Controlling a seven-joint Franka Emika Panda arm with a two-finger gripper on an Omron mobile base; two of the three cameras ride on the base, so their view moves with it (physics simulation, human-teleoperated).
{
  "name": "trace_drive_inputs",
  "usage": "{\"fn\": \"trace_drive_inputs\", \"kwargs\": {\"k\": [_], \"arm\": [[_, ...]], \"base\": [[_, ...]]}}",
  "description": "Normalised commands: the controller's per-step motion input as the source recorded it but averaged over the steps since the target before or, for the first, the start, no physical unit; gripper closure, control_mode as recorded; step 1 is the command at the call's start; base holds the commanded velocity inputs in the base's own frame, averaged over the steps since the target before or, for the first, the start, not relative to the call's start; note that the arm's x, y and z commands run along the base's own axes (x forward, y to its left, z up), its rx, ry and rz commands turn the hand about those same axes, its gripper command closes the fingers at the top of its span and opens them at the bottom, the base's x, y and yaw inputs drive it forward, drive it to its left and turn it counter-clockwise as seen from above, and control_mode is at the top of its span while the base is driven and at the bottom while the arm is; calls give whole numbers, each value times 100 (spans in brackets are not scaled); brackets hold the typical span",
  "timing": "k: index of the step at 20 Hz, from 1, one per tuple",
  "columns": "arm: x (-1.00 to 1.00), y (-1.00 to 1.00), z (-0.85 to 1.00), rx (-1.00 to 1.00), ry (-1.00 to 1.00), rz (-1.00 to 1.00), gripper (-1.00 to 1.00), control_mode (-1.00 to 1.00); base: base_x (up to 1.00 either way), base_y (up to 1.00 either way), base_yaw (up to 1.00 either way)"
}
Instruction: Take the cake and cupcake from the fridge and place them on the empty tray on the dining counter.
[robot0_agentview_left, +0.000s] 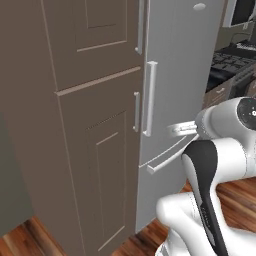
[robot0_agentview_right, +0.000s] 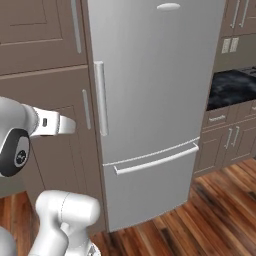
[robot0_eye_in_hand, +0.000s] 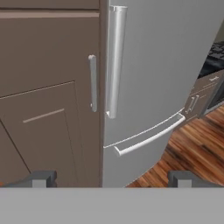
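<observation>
Fridge (robot0_agentview_right: 155, 90) stands shut before the robot, a tall silver-grey front set between brown cabinets (robot0_agentview_left: 95, 125). Its long vertical bar handle (robot0_agentview_right: 101, 98) runs down the left edge of the upper door, and a horizontal bar (robot0_agentview_right: 155, 161) crosses the top of the lower drawer. Just left of the fridge handle, a shorter thin handle (robot0_agentview_right: 86, 109) sits on the right edge of the neighbouring cabinet door. An oval badge (robot0_agentview_right: 168, 6) marks the top of the fridge door.

Gripper (robot0_eye_in_hand: 111, 177) points at the seam where cabinet and fridge meet, with the fridge handle above and just right of centre in the hand view. Its two dark fingertips (robot0_eye_in_hand: 40, 178) stand wide apart at the bottom of that view, open, with nothing between them and touching nothing. In the base views the white arm (robot0_agentview_left: 220, 150) reaches forward towards the fridge front, its end short of the door.

To the right of the fridge, lower cabinets (robot0_agentview_right: 225, 140) carry a black counter (robot0_agentview_right: 232, 87). Wood floor (robot0_agentview_right: 200, 215) runs beneath everything.

With the door closed, neither cake nor cupcake can be seen.
</observation>
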Motion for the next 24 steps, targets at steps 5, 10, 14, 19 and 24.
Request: {"fn": "trace_drive_inputs", "kwargs": {"k": [5, 10, 14, 19, 24], "arm": [[0, 0, 0, 0, 0, 0, -100, 100], [0, 0, 0, 0, 0, 0, -100, 100], [0, 0, 0, 0, 0, 0, -100, 100], [13, -17, 0, 7, 1, 1, -100, -100], [56, -69, -12, 21, 5, 8, -100, -100]], "base": [[24, 0, 0], [9, -7, 0], [19, -16, 1], [17, -12, 0], [0, 0, 0]]}}
